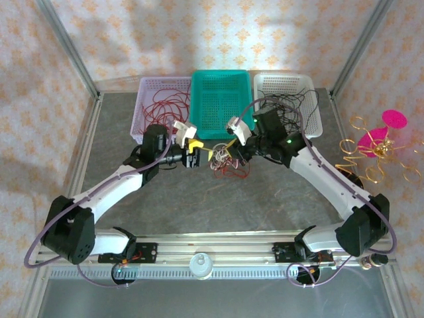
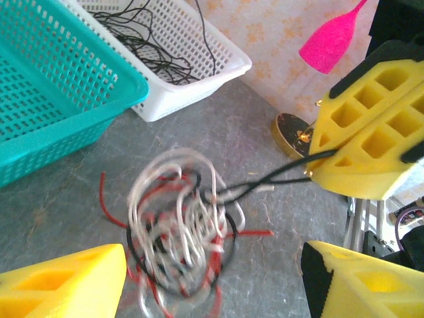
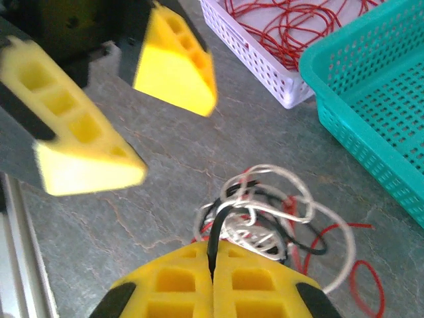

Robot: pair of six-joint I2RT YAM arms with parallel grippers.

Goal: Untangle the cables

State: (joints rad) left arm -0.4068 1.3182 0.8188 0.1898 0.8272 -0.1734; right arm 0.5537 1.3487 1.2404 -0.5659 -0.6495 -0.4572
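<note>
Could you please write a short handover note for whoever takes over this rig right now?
Left pincer: open, beside the clump, holding nothing.
Right pincer: shut on a black strand from the clump.
Red, white and black clump hangs from the right pincer before the teal basket.
Done: red cables in lilac basket, black cables in white basket.
To do: separate the knotted clump.

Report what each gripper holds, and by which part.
Right gripper pinches a black cable on the strand leading out of the clump. Left gripper is open, holding nothing.
</note>
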